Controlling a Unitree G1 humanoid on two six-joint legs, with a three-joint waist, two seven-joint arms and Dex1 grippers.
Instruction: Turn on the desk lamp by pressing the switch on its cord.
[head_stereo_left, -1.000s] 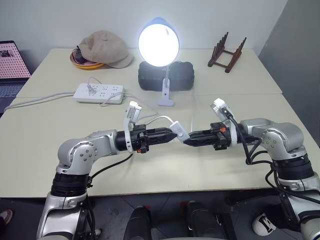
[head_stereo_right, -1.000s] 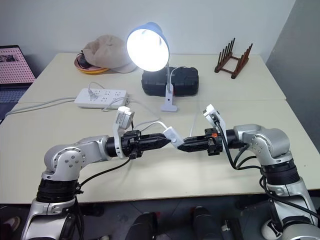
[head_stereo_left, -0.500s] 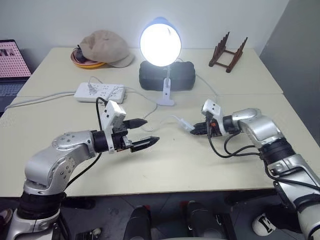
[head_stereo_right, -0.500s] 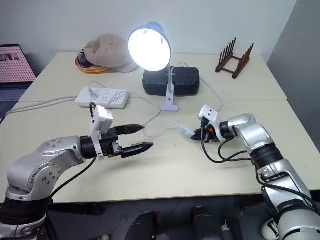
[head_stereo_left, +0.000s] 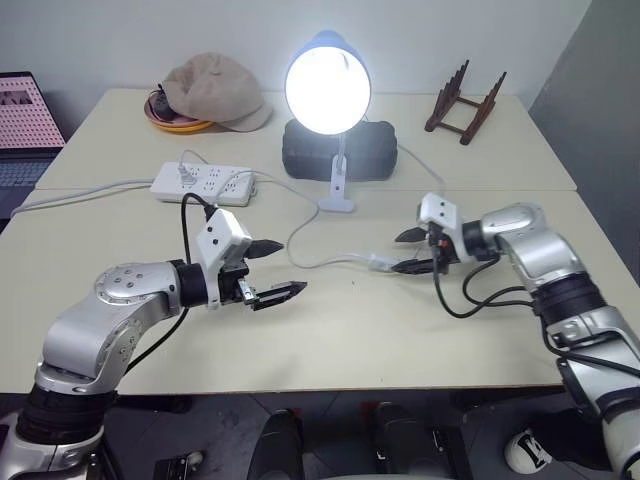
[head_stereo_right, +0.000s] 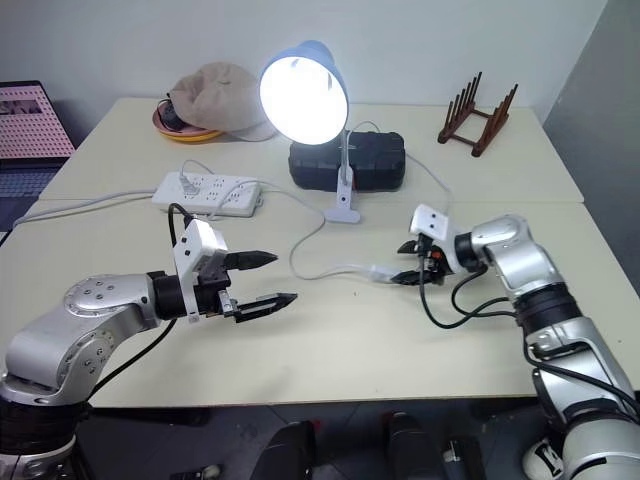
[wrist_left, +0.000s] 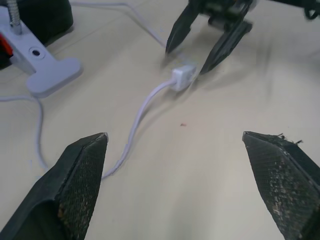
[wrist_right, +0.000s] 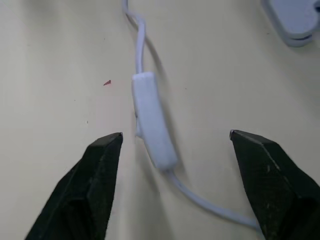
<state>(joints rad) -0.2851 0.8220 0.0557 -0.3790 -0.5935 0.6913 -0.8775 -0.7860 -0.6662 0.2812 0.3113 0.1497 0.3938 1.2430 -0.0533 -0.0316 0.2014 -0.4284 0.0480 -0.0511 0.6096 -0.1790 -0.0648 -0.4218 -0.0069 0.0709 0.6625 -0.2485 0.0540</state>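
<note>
Desk lamp (head_stereo_left: 328, 88) lit at table's 12 o'clock. Right gripper (head_stereo_left: 411, 251) just released the switch (wrist_right: 151, 119); it now lies on the table between spread fingers. Left gripper (head_stereo_left: 276, 269) backed off, wide open, empty. Task looks done.

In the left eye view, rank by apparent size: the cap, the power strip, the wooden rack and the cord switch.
1. Cap, largest.
2. Power strip and wooden rack: too close to rank; the strip is longer but flatter, and the rack sits farther from the camera.
3. Switch, clearly smallest, though nearest the camera.
</note>
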